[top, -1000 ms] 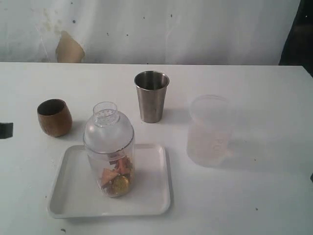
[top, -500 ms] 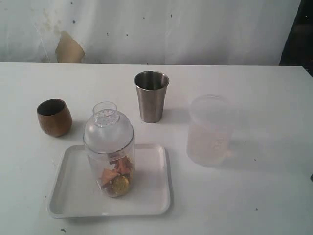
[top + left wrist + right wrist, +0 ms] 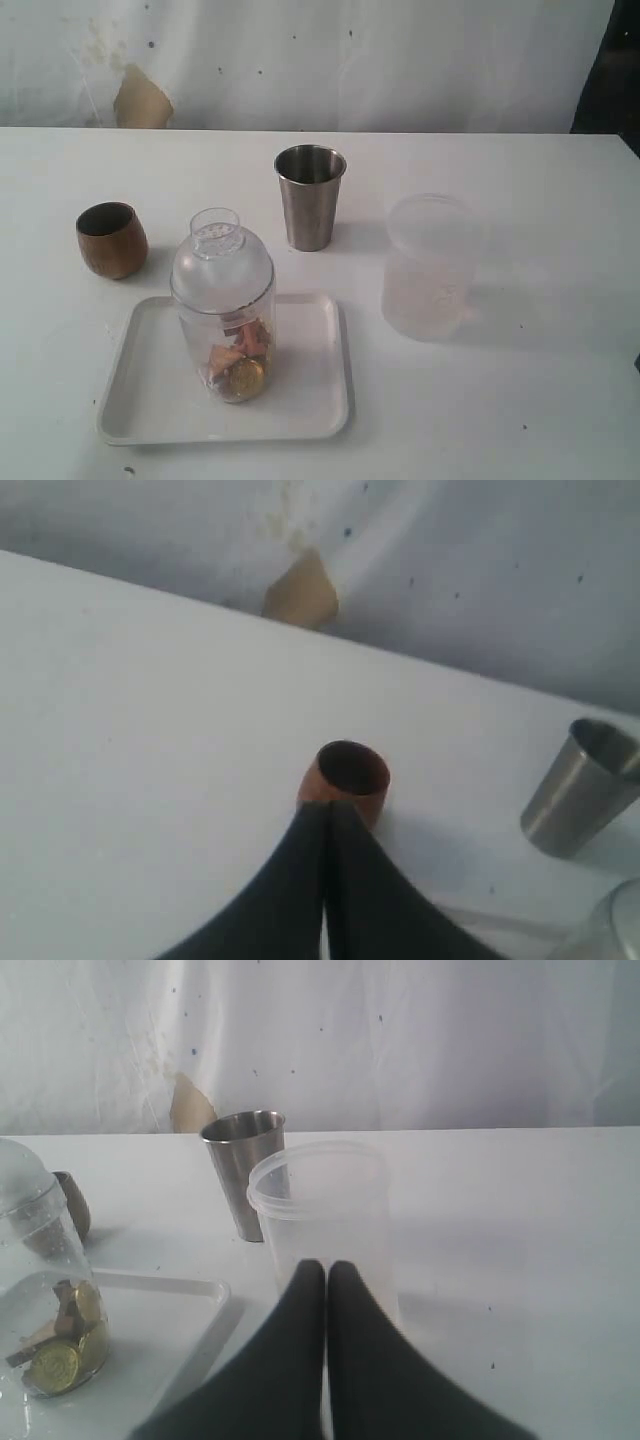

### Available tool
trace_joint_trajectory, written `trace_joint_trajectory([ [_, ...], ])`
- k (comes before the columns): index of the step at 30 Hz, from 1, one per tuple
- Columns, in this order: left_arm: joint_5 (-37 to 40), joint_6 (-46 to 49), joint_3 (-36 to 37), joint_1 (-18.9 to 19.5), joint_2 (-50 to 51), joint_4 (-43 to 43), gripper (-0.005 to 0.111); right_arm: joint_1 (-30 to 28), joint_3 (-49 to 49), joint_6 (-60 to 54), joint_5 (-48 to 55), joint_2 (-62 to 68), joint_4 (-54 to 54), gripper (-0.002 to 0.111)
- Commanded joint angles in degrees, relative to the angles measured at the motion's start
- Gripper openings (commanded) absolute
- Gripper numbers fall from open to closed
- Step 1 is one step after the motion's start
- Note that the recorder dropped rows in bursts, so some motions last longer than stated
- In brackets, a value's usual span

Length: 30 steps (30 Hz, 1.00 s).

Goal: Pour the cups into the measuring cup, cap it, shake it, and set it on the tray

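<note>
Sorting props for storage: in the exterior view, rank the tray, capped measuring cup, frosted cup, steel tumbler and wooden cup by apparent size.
tray
capped measuring cup
frosted cup
steel tumbler
wooden cup
The tumbler, farthest back, may look undersized.

Entry: small dark shape, cut off by the left edge of the exterior view, level with the wooden cup (image 3: 111,240) and well apart from it. Recorded one second ago. Gone from that edge half a second ago, and gone now. Bare white desk (image 3: 12,265) showing in its place. Too little of the shape seen to tell what it was. Left the view sideways, off the left edge.
</note>
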Motion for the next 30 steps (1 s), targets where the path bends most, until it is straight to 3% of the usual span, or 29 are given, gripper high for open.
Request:
trace_joint_trajectory([
  [1, -5.8, -3.7, 3.0, 0.0, -7.2, 0.1, 0.0, -0.2, 0.4, 0.4, -0.4, -0.3, 0.2, 0.0],
  [7, -6.8, -3.8, 3.8, 0.0, -12.1, -0.4, 0.0, -0.2, 0.4, 0.4, -0.4, -0.3, 0.0, 0.0],
  [30, -6.8, -2.5, 3.8, -0.3, -12.2, 0.7, 0.0, -0.2, 0.4, 0.4, -0.4, -0.3, 0.1, 0.0],
])
